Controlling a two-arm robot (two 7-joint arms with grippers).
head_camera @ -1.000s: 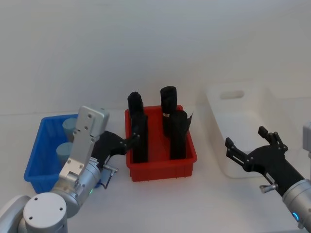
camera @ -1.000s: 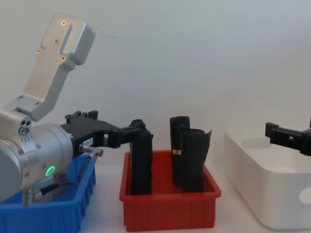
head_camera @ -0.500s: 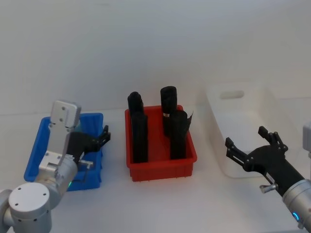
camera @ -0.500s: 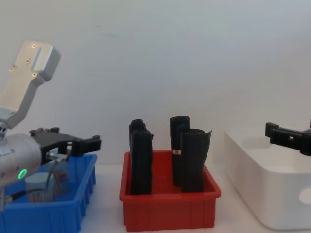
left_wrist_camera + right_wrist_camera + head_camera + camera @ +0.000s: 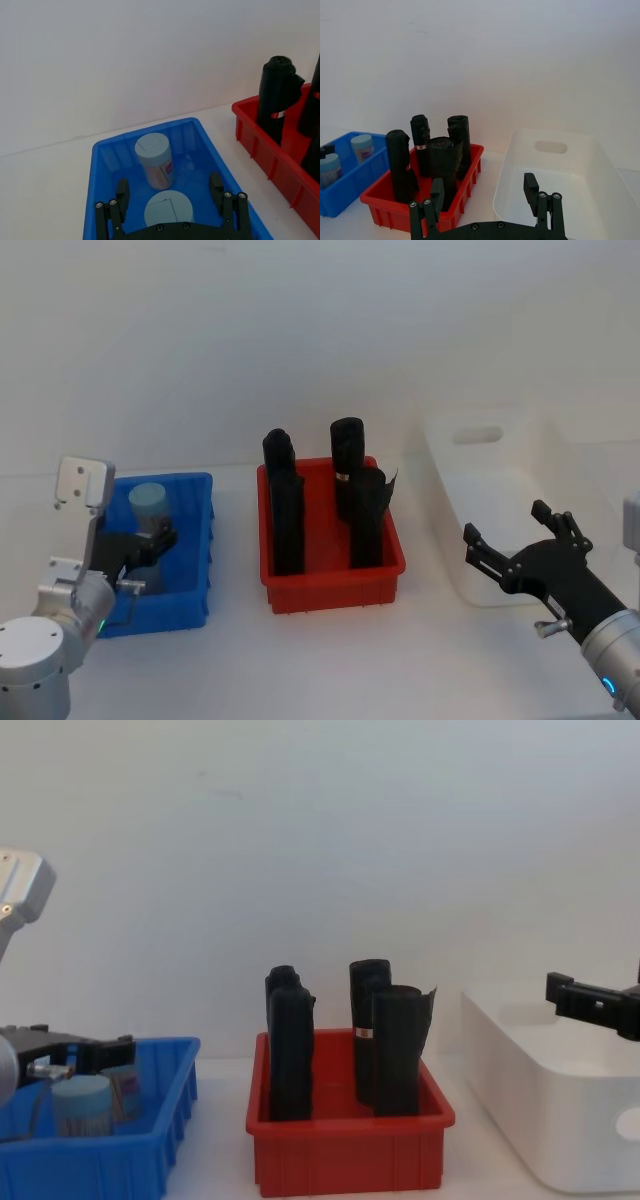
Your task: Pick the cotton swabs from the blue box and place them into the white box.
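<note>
While both tubs of cotton swabs sat in the blue box, nothing lay in the white box, so I counted the job as not begun.

My left gripper hung over the blue box with its fingers spread wide either side of the nearer tub, gripping nothing. A second earlier that arm had stretched across towards the red bin of black rolls. It had since swung back to the left and uncovered both tubs. Over the white box's near edge my right gripper waited, fingers apart and empty, unmoved. Both tubs still needed lifting and carrying over.
</note>
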